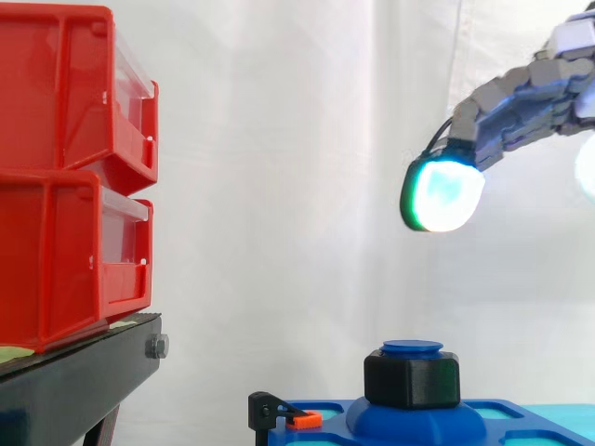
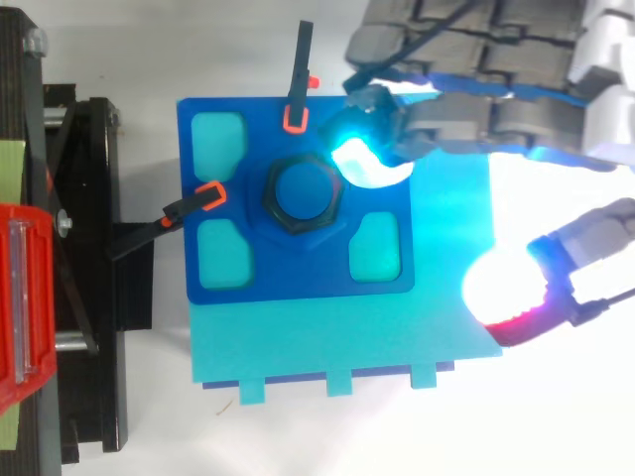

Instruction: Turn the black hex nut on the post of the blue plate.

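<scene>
A: Surface, quick?

B: Blue plate point(image 2: 228, 178) lies flat on a turquoise board point(image 2: 327, 337), and the ground around them is white. Two black clamps with orange tips sit at the plate's edges, one on the far edge point(image 2: 298, 84) and one on the left edge point(image 2: 184, 208).

A: Room?

B: White curtain point(image 1: 279, 139) behind. Two red bins point(image 1: 56, 167) are stacked on a black stand point(image 1: 74, 372), left in the side view.

A: Nut?

B: Black hex nut point(image 1: 412, 379) sits on the post point(image 1: 412, 347) at the plate's centre, and the blue post top shows above it.

A: Hand?

B: Hand point(image 1: 521, 93) is spread and loose, thumb apart, holding nothing. A cyan-glowing fingertip point(image 1: 444, 193) hangs above the nut, clear of it in the side view.
</scene>
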You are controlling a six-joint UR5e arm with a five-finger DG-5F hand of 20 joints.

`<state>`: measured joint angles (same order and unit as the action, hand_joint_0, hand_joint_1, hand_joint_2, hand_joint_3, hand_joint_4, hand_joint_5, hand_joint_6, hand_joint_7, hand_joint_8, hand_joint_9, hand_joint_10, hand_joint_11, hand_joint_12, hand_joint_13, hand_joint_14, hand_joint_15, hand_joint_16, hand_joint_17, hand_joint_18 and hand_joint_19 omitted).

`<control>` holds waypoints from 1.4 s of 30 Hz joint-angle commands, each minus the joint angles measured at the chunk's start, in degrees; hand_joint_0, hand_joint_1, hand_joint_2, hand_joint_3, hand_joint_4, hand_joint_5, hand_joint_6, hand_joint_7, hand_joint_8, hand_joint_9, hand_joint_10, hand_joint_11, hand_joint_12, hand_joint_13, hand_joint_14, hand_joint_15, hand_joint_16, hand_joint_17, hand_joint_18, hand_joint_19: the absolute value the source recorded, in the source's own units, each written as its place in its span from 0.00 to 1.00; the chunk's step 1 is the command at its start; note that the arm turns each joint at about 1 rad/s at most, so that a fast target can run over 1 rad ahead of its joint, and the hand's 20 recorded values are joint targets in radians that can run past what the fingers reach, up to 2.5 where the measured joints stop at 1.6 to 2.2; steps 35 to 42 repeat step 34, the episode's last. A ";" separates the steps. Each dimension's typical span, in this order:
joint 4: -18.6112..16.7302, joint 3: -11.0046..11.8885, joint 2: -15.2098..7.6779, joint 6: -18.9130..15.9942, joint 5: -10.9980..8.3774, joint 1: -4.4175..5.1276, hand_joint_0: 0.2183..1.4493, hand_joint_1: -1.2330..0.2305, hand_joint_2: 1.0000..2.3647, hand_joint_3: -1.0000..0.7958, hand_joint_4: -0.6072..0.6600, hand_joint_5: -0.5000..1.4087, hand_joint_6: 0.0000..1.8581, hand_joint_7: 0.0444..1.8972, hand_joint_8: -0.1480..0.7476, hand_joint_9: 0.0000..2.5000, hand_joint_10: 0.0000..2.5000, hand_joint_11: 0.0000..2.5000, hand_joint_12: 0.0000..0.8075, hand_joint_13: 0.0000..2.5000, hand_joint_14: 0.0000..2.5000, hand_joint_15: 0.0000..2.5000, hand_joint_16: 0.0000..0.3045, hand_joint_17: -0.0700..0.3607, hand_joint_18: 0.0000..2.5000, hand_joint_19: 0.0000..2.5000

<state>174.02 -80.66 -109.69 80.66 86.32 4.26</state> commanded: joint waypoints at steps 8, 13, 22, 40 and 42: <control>-4.04 -4.59 2.90 -12.99 -7.22 1.81 0.17 0.54 0.00 0.28 0.56 0.14 0.27 0.32 0.38 0.01 0.00 0.00 0.45 0.00 0.00 0.01 0.19 0.47 0.00 0.05; -2.99 -4.59 2.90 -21.60 -9.59 1.81 0.17 0.54 0.00 0.28 0.55 0.13 0.27 0.32 0.36 0.00 0.00 0.00 0.44 0.00 0.00 0.01 0.19 0.46 0.00 0.04; -0.44 -4.59 2.81 -22.13 -9.42 1.98 0.17 0.54 0.00 0.28 0.53 0.13 0.27 0.30 0.36 0.00 0.00 0.00 0.45 0.00 0.00 0.01 0.19 0.46 0.00 0.04; -0.35 -4.59 2.90 -22.13 -9.51 1.98 0.17 0.53 0.00 0.28 0.51 0.13 0.27 0.30 0.34 0.00 0.00 0.00 0.44 0.00 0.00 0.01 0.18 0.45 0.00 0.04; -0.35 -4.59 2.90 -22.13 -9.51 1.98 0.17 0.53 0.00 0.28 0.51 0.13 0.27 0.30 0.34 0.00 0.00 0.00 0.44 0.00 0.00 0.01 0.18 0.45 0.00 0.04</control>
